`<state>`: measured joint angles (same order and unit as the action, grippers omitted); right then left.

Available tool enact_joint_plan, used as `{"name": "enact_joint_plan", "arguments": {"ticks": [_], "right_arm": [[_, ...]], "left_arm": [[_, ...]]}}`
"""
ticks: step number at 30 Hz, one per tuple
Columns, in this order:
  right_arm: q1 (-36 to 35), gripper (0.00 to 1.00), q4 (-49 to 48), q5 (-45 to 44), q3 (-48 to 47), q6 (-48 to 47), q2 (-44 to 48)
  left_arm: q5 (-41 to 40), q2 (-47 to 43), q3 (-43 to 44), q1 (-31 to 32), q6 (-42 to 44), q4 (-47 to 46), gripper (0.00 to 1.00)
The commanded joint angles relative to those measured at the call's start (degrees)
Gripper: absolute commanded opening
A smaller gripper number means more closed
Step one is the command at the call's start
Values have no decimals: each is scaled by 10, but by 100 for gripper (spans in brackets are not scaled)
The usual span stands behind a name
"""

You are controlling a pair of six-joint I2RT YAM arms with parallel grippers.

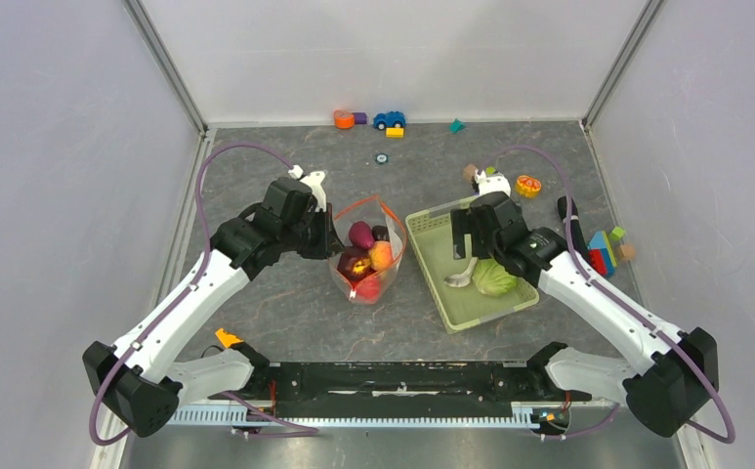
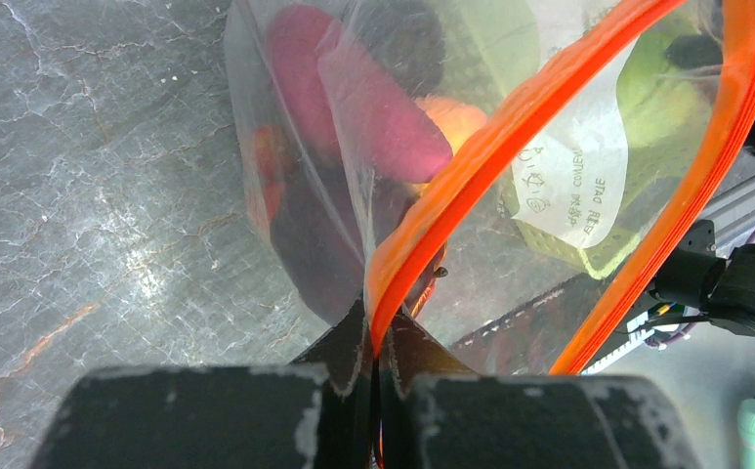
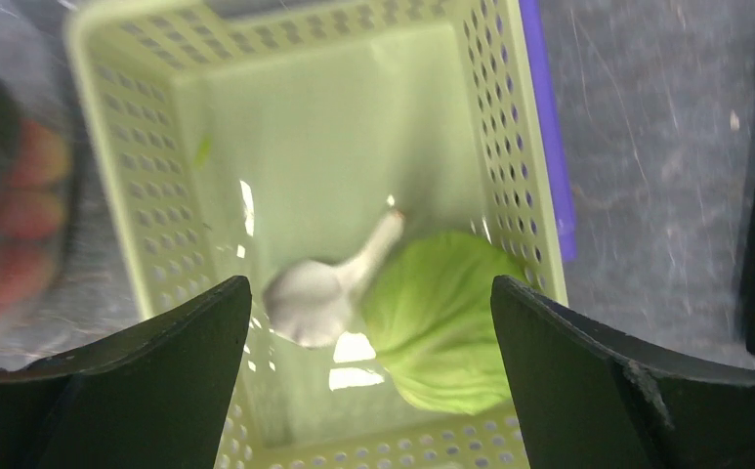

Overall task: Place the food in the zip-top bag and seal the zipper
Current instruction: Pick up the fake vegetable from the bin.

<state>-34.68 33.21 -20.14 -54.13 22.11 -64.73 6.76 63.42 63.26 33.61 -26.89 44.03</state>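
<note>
The clear zip-top bag point(image 1: 367, 256) stands open mid-table with its red-orange zipper point(image 1: 373, 203) looping around the mouth. Inside lie a dark plum point(image 1: 360, 234), a peach point(image 1: 381, 255) and red fruit. My left gripper point(image 1: 329, 234) is shut on the zipper strip point(image 2: 471, 156) at the bag's left rim. My right gripper point(image 1: 463, 256) is open above the pale green basket point(image 1: 432, 227), which holds a green cabbage point(image 1: 494, 278) and a white garlic point(image 1: 459, 278). In the right wrist view, the cabbage point(image 3: 446, 318) and garlic point(image 3: 314, 298) lie between my open fingers.
An orange fruit slice point(image 1: 527, 185) and another small piece point(image 1: 470, 173) lie behind the basket. Building blocks point(image 1: 605, 250) sit at the right wall. A toy car point(image 1: 388, 119) and more blocks point(image 1: 345, 118) line the back wall. A small ring point(image 1: 381, 157) lies mid-back.
</note>
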Motion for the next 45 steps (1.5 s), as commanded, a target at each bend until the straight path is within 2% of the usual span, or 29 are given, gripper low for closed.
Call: {"name": "enact_joint_plan", "arguments": {"ticks": [1,12,22,27,29,37,40,45], "right_arm": [[13,98,69,-29,22,44,-3],[35,96,83,-19,74,52,-9],[40,84,81,-34,92,43,-40],[40,67,74,-42,94,33,-46],[40,55,73,-46,92,31,-43],[40,20,70,-63,92,26,-22],[41,1,69,-71,86,14,-15],[41,0,51,-75,65,-29,22]], "left_arm": [[24,-10,7,1,25,-25,3],[30,-4,7,1,23,-25,3],[29,-4,7,1,23,-25,3],[26,-3,7,1,23,-25,3],[26,-4,7,1,23,-25,3],[26,-8,7,1,23,-25,3],[25,-9,7,1,23,-26,3],[22,-12,7,1,23,-25,3]]}}
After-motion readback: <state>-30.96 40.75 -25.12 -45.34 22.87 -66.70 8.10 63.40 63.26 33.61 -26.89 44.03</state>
